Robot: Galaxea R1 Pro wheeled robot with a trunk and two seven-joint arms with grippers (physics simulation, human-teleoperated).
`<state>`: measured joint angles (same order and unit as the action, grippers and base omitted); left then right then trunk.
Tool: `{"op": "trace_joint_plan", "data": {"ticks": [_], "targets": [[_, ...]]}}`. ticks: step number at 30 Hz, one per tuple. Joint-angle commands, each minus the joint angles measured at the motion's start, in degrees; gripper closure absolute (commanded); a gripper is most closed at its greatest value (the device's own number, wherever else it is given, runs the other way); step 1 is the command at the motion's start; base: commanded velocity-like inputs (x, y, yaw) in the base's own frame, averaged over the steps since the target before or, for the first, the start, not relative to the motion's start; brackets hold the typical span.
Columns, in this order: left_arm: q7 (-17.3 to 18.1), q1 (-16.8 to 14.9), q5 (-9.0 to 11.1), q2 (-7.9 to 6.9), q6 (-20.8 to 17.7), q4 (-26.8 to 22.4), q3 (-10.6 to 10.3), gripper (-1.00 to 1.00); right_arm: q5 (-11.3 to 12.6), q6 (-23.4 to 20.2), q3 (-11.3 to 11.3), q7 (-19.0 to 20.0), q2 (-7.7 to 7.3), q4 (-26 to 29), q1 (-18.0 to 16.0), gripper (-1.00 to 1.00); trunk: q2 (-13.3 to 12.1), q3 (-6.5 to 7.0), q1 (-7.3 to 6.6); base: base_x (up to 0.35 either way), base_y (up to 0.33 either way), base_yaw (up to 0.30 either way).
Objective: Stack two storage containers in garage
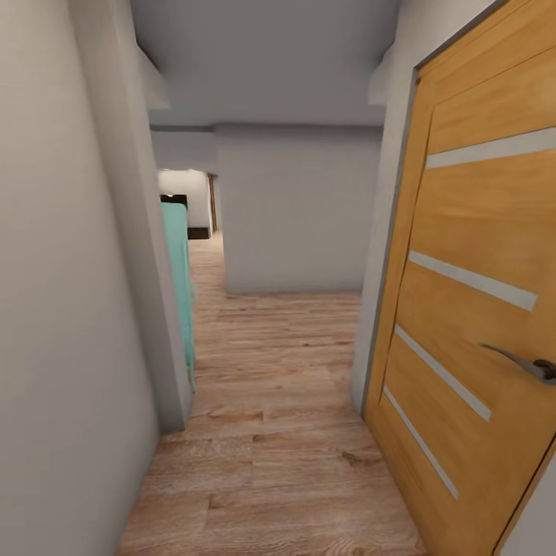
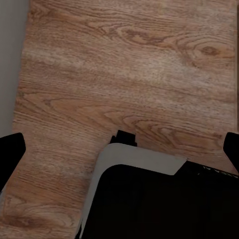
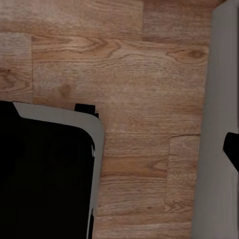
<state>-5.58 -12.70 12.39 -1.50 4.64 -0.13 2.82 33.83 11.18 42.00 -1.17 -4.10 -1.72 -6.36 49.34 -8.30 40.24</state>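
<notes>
I am in a narrow hallway with a light wood plank floor (image 1: 270,432). The two storage containers are out of view, and so is the garage. In the left wrist view my left gripper (image 2: 119,149) is open over the planks, with black fingertips (image 2: 11,152) at both edges of the picture and nothing between them. In the right wrist view my right gripper (image 3: 119,149) hangs over the same kind of planks. One black fingertip (image 3: 232,148) is at the far edge and nothing is held.
An orange wooden door (image 1: 471,309) with a silver-grey handle (image 1: 533,364) stands close on the right. A pale wall (image 1: 69,309) runs along the left, with a teal object (image 1: 182,286) behind its corner. A grey wall (image 1: 297,212) blocks straight ahead; the passage continues past its left side. My black-and-grey base (image 2: 149,199) is below both wrists.
</notes>
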Motion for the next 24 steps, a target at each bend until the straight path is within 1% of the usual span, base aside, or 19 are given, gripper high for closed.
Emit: {"op": "trace_joint_plan", "data": {"ticks": [1,10,21,24], "targets": [[0.0,0.0,0.1,0.01,0.2,0.0,0.3,-1.00,0.3,0.2,0.5,-0.1,-0.02,-0.1,-0.1,-1.00,0.0,-0.08,0.04,0.321,0.000,0.000],[0.0,0.0,0.1,0.01,0.2,0.0,0.3,-1.00,0.4,-0.3,0.5,-0.1,0.26,-0.1,-0.1,-1.00,0.0,-0.08,0.04,0.321,0.000,0.000],[0.0,0.0,0.1,0.10,0.2,0.0,0.3,-1.00,0.3,0.1,0.5,-0.1,0.36,-0.1,-0.1,-1.00,0.0,-0.08,0.04,0.321,-0.025,0.001],[0.0,0.0,0.1,0.10,0.2,0.0,0.3,-1.00,0.3,0.2,0.5,-0.1,0.30,-0.1,-0.1,-1.00,0.0,-0.08,0.04,0.321,-0.008,0.091]]}}
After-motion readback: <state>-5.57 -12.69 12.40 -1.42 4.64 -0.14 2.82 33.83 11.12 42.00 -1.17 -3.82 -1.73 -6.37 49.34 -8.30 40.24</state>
